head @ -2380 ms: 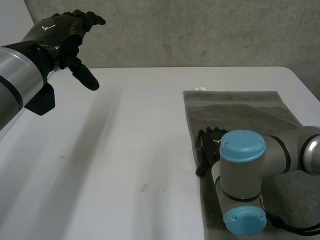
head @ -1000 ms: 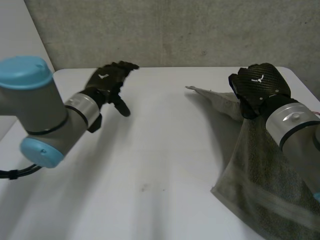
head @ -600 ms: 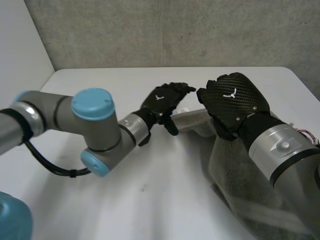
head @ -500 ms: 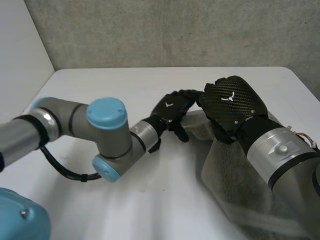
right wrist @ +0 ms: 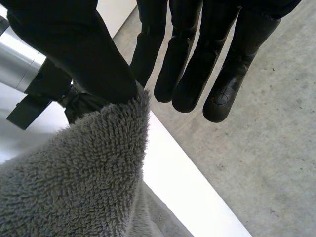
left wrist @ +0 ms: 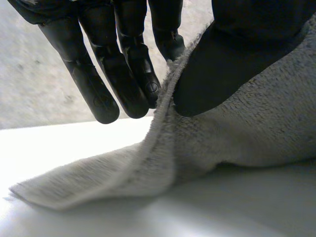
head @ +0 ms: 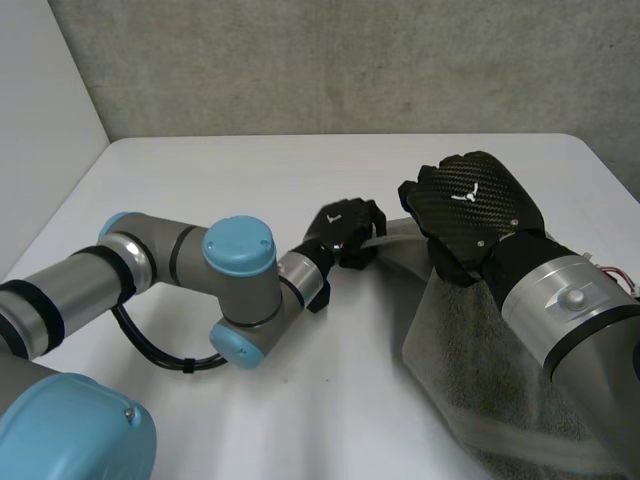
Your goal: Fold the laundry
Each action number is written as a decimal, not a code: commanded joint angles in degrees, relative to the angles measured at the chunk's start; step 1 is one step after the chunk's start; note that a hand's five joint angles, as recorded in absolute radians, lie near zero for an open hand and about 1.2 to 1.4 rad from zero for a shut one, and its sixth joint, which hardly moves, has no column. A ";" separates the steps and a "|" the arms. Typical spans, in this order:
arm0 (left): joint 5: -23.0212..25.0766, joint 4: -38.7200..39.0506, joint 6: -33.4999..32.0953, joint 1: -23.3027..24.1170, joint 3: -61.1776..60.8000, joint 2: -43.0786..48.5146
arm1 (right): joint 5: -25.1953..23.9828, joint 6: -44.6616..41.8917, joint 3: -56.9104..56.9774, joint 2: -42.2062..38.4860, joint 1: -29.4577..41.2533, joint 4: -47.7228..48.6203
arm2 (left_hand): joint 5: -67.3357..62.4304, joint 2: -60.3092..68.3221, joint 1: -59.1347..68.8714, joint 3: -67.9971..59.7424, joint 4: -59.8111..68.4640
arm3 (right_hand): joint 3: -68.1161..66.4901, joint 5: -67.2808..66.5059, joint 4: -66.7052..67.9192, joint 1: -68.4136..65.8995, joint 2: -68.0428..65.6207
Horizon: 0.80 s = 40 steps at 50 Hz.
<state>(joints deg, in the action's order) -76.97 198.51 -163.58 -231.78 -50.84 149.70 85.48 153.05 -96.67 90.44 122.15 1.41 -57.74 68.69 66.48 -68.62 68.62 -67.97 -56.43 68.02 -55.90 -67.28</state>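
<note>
Pinching the grey towel by its raised edge, right hand sets thumb against straight fingers; left hand, at its 9 o'clock, pinches likewise. It drapes onto the table at 4 o'clock: soft, limp, light, best held at corners. Left wrist view adds a corner lying flat; head view, the drape.

a plain grey towel, black left hand and right hand, white table, light-blue arm caps.
</note>
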 commanded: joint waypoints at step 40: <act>-7.76 -9.64 -40.77 -7.90 -38.81 -63.04 | -1.36 25.18 5.02 -15.04 -2.27 -14.51 | -12.26 11.31 13.52 -11.38 11.38 | 57.72 56.19 -57.77 45.66 57.03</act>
<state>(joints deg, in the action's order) -84.67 188.27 -202.30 -239.26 -90.99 86.41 84.97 171.62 -84.24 73.37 119.62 -12.37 -59.34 69.73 68.12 -69.66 69.72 -18.09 -7.77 17.75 -16.21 -18.61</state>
